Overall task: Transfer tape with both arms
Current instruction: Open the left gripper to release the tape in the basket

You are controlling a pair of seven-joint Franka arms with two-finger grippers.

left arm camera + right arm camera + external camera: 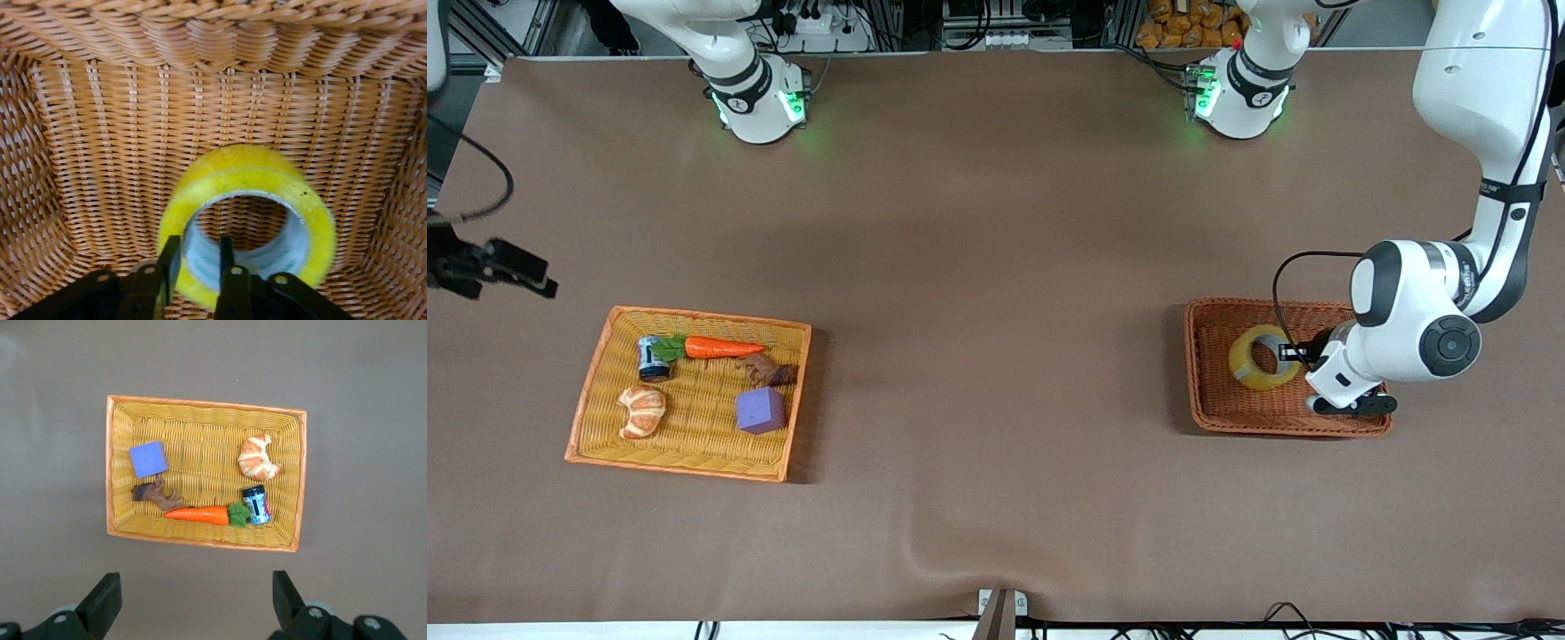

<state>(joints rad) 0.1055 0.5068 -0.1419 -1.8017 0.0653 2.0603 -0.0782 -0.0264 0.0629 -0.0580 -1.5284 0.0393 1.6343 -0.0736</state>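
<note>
The tape (pixel 1240 360), a translucent yellow ring with a pale core, stands tilted in the brown wicker basket (pixel 1227 418) at the left arm's end of the table. My left gripper (pixel 1303 351) reaches into that basket. In the left wrist view my left gripper (pixel 198 248) is opening around the wall of the tape (pixel 267 167), one finger inside the core and one outside. My right gripper (pixel 525 271) is open and empty, up in the air over the table beside the yellow basket (pixel 596 391); its open fingers (pixel 103 600) show in the right wrist view.
The yellow basket (pixel 200 403) holds a purple cube (pixel 760 410), a carrot (pixel 720 347), a croissant toy (pixel 641 411), a small can (pixel 652 358) and a brown figure (pixel 769 371). The woven basket wall (pixel 100 133) rises close around the tape.
</note>
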